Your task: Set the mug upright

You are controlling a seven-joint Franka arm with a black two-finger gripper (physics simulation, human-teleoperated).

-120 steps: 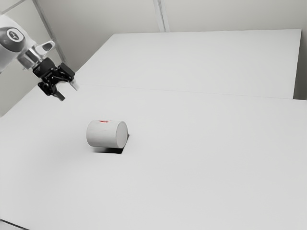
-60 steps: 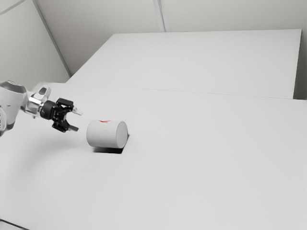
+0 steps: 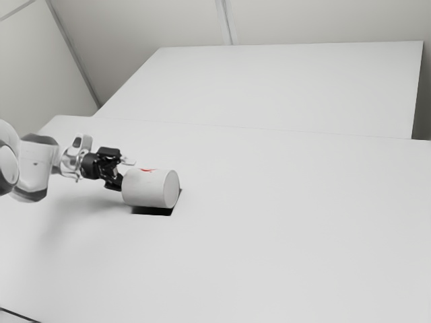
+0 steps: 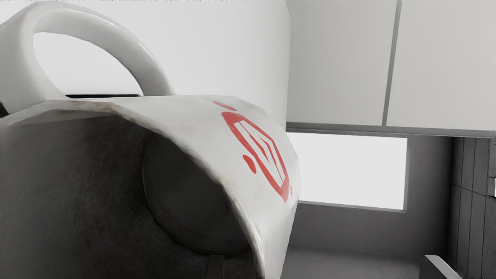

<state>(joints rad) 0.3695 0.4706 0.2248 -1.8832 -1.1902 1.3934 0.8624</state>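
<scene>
At the mug's open end, my gripper (image 3: 126, 173) stands open, its fingers apart and pointing along the mug. The white mug (image 3: 149, 189) with a red mark lies on its side, its base facing the exterior view's right. In the wrist view the mug (image 4: 201, 135) shows its dark interior, its handle and the red print. There one finger of the gripper (image 4: 325, 267) reaches inside the rim and the other is outside, beyond the printed wall. No contact on both sides of the wall can be seen.
The mug lies on a wide white table (image 3: 269, 229). Behind it rises a large white panel or second surface (image 3: 289, 87). A dark line (image 3: 20, 315) crosses the exterior view's lower left corner.
From high at the exterior view's upper left, my gripper has come down, levelled out and moved right to the mug's open end. The mug has not moved.
</scene>
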